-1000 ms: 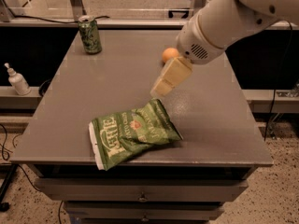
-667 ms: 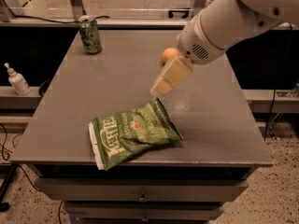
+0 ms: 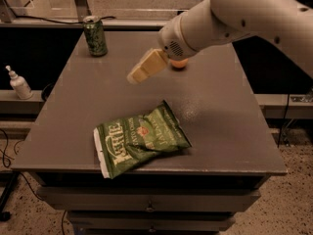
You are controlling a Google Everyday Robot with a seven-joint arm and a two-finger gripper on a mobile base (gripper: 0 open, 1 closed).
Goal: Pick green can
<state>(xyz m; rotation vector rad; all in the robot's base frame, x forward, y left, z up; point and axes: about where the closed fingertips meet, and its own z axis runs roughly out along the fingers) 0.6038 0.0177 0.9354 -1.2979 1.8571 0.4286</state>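
The green can (image 3: 95, 35), a small upright cylinder of dark green metal with pale mottled markings and a silver top, stands at the far left corner of the table, well apart from everything else on it. The table (image 3: 225, 131) is a broad, flat grey surface with square front corners, resting on a grey cabinet whose drawer fronts (image 3: 146, 205) show below its near edge. The robot arm (image 3: 244, 11), a thick white tube with small dark holes, enters from the upper right and reaches leftward over the far half of the table. The green chip bag (image 3: 139, 138), a flat crinkled foil packet with white "Kettle" lettering and a white sealed edge, lies at the near edge a little left of centre; its left end reaches the table's front lip. The gripper (image 3: 136, 76), a cream-coloured blocky piece at the arm's end, points down and to the left, hanging above the table between the can and the bag, to the right of the can and not touching it; how far open it is I cannot tell; nothing shows in its grasp. A small round orange object (image 3: 179, 64) sits on the table just behind the gripper's base, partly hidden by the arm. A white pump bottle (image 3: 19, 83) stands on a lower ledge off the table's left side.
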